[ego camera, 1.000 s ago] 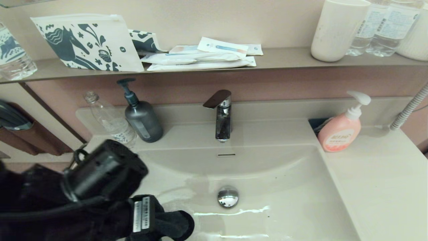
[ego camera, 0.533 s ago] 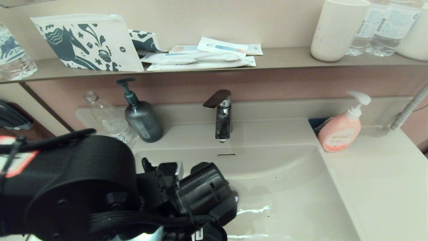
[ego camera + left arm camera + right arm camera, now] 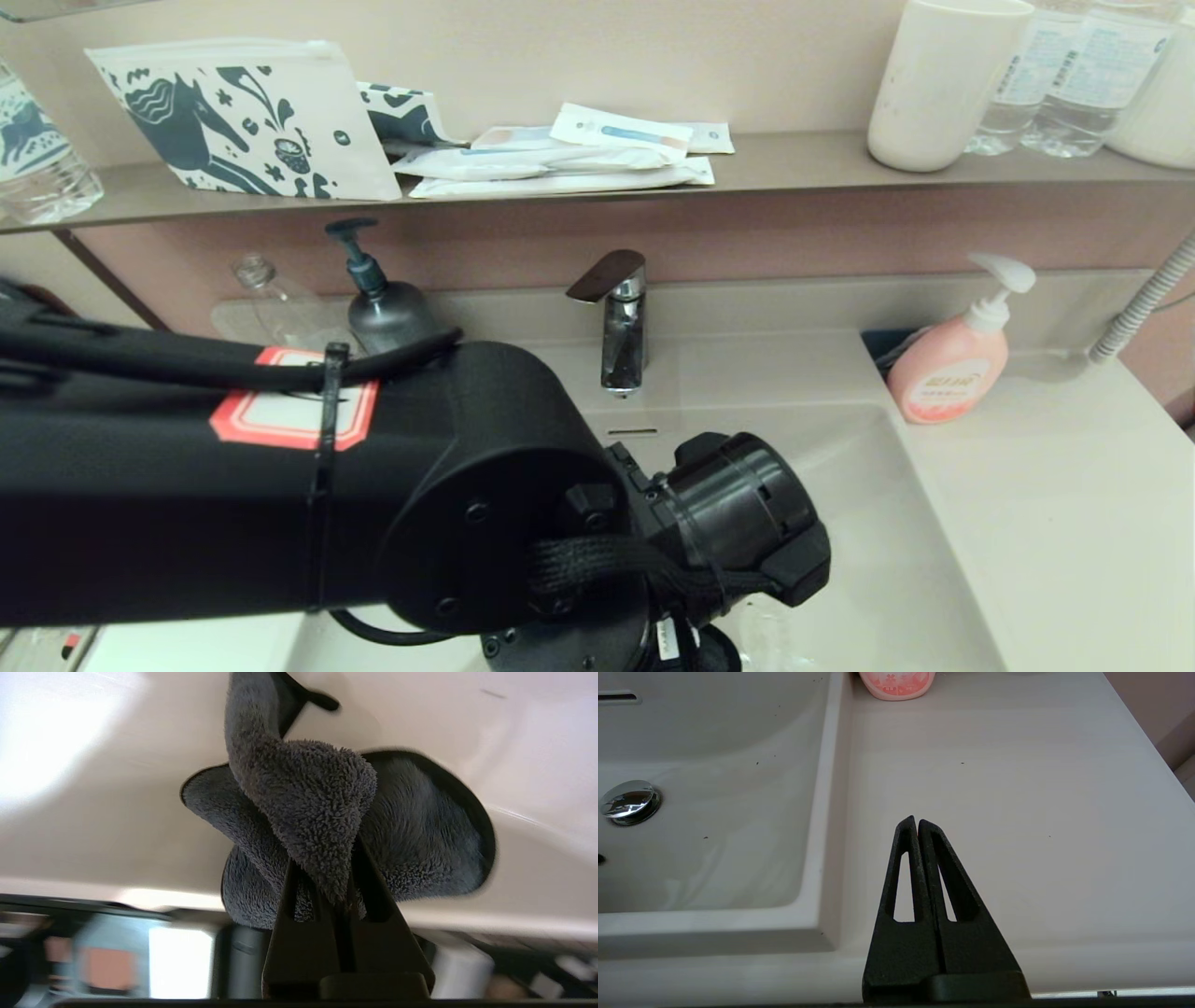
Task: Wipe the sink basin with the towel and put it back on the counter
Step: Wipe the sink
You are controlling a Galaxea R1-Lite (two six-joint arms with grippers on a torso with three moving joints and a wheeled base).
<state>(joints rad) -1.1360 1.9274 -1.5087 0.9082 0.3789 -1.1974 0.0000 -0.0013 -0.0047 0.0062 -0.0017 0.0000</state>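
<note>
L claw (image 3: 327, 877) clamped tight on towel (image 3: 317, 812), over sink basin (image 3: 117, 826). R claw (image 3: 917, 823) closed, empty, above counter (image 3: 1017, 788).

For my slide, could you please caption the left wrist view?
Left gripper shut on the grey towel against the sink basin.

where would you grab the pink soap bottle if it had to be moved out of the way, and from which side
Probably by its round body, pink soap bottle, not the white pump head, which is narrow and sticks out sideways. It stands upright on the counter at the basin's back right corner, with a hose to its right. The open counter side in front looks like the clearest approach, best suited to the right tool, which hovers there shut.
</note>
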